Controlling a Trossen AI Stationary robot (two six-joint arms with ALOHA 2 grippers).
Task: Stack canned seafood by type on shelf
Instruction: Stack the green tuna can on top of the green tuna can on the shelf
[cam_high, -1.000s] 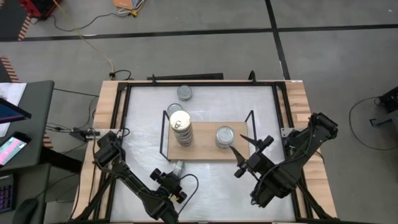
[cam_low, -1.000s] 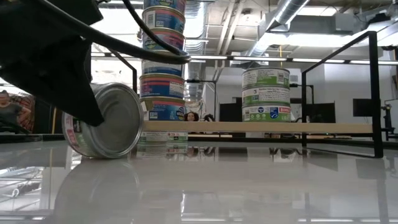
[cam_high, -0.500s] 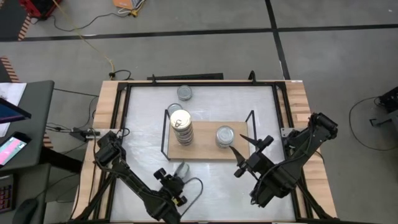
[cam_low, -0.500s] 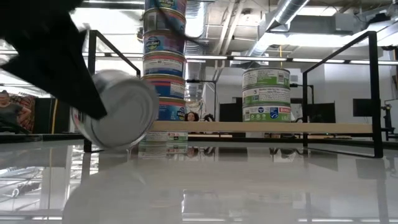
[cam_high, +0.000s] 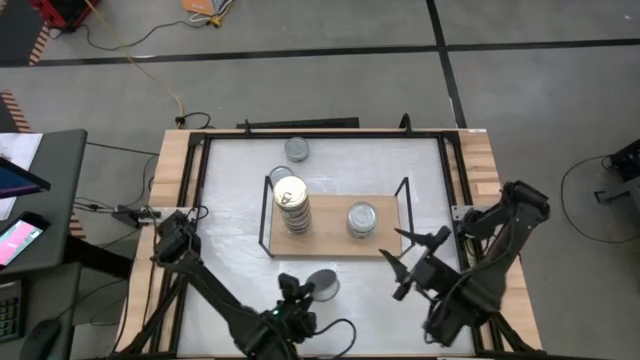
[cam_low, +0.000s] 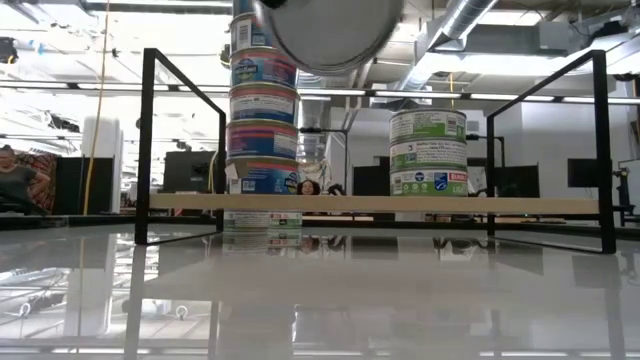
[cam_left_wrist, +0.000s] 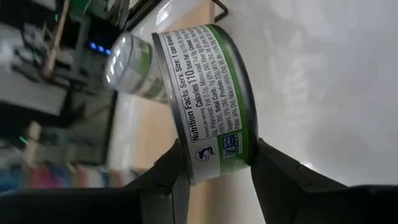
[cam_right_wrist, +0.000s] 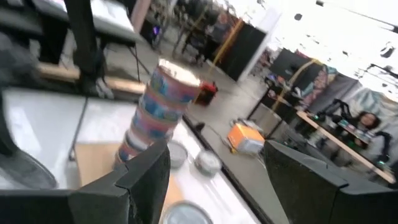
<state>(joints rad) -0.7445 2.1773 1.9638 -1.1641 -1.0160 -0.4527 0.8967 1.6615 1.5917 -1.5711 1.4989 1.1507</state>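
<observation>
- The left gripper (cam_high: 318, 288), near the table's front edge, pinches a green-label tin (cam_left_wrist: 208, 99) by its sides, lifted clear of the table.
- Step in hand: carrying it to the shelf (cam_high: 325, 238).
- Next: set it squarely on the short green stack (cam_high: 361, 219), beside the tall stack (cam_high: 293, 205).
- The right gripper (cam_high: 418, 256) waits near the shelf's right end, fingers spread, empty.

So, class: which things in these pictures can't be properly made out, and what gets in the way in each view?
- Tall stack, low view: its top is cut off by the picture's edge and the held tin.
- Left gripper, high view: its fingers are small and dark.
- Tall stack's labels, right wrist view: blurred.
- Two tins behind the shelf, high view: labels unseen.
</observation>
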